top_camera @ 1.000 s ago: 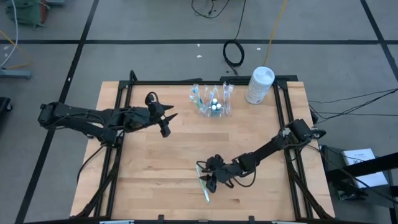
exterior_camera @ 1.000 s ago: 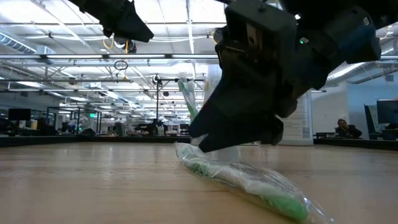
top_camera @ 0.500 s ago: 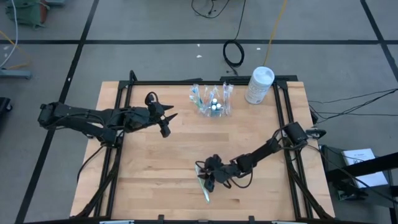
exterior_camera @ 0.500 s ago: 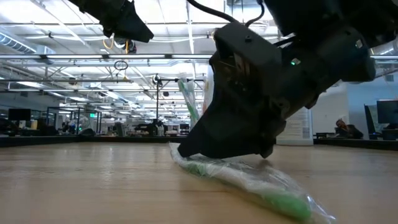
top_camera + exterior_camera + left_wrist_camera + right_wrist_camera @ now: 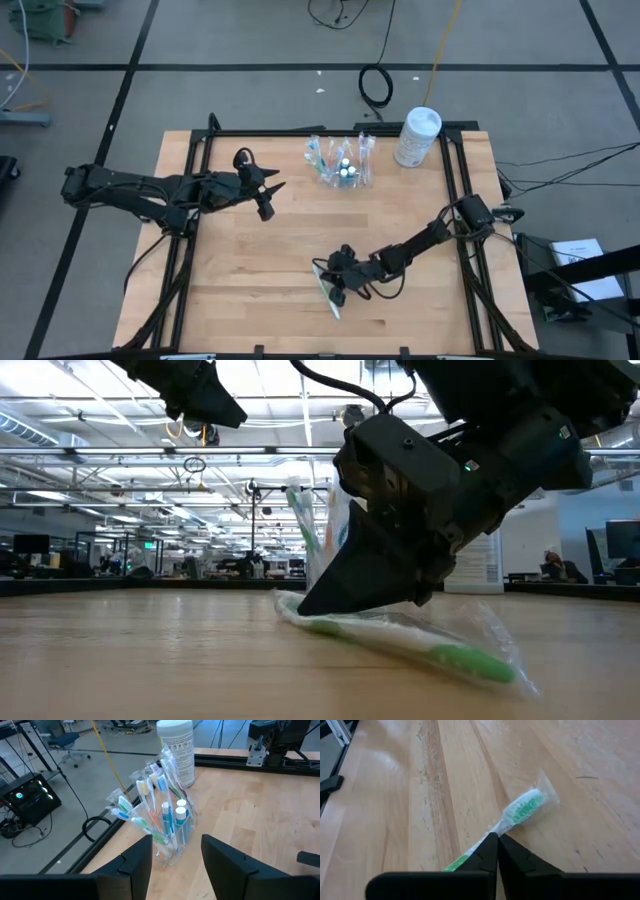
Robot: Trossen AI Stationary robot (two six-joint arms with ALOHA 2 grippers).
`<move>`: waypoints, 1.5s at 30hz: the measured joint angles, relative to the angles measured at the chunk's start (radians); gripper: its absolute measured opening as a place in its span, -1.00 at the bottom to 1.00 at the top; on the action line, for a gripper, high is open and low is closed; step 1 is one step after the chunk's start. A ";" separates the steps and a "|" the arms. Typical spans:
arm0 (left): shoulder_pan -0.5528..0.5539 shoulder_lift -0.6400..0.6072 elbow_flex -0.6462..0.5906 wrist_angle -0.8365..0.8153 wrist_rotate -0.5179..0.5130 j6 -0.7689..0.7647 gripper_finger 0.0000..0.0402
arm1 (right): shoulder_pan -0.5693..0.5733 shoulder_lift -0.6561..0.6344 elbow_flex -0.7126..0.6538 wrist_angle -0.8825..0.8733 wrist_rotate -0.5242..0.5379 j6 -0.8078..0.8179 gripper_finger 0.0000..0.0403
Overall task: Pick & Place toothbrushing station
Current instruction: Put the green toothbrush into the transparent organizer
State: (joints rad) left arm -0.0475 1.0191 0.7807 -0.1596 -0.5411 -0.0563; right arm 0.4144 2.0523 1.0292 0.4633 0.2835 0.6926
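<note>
A green toothbrush in a clear wrapper lies on the wooden table near its front middle; my right gripper is shut on it. The low view shows the brush's green handle resting on the wood. The clear cup, full of toothbrushes and three white-capped tubes, stands at the far middle of the table. My left gripper hangs open to the left of the cup, above the table, with nothing between its fingers. My right gripper pinches the wrapped toothbrush between its two fingertips at the thin neck, just behind the bristle head. The fingers slant down from the table's right side and lie across the brush. The brush lies on the table, and its wrapper is crumpled around the fingertips.
A white round-lidded canister stands at the far right corner, beside the cup. Black frame rails run along the table's left, right and far edges. Bare wood lies between the cup and the wrapped brush.
My right gripper has come down onto the wrapped toothbrush and shut on it. The wrapper has bunched up around the fingertips, and the brush has turned slightly on the table.
</note>
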 joint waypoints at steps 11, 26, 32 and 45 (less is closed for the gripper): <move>0.002 0.000 0.000 0.015 -0.005 0.072 -0.14 | -0.029 -0.227 -0.002 -0.236 0.079 -0.135 -1.00; 0.002 0.000 0.000 0.276 0.116 -0.001 -0.14 | -0.060 -0.619 -0.012 -0.348 0.785 -0.610 -1.00; 0.002 0.000 0.000 0.276 0.117 -0.006 -0.14 | -0.180 -0.618 -0.013 -0.266 0.847 -0.766 -1.00; 0.002 0.000 0.000 0.278 0.117 0.000 -0.14 | -0.465 -0.609 -0.169 -0.016 0.866 -0.865 -1.00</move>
State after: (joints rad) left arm -0.0460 1.0187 0.7811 0.1184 -0.4240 -0.0564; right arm -0.0505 1.4430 0.8601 0.4471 1.1496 -0.1728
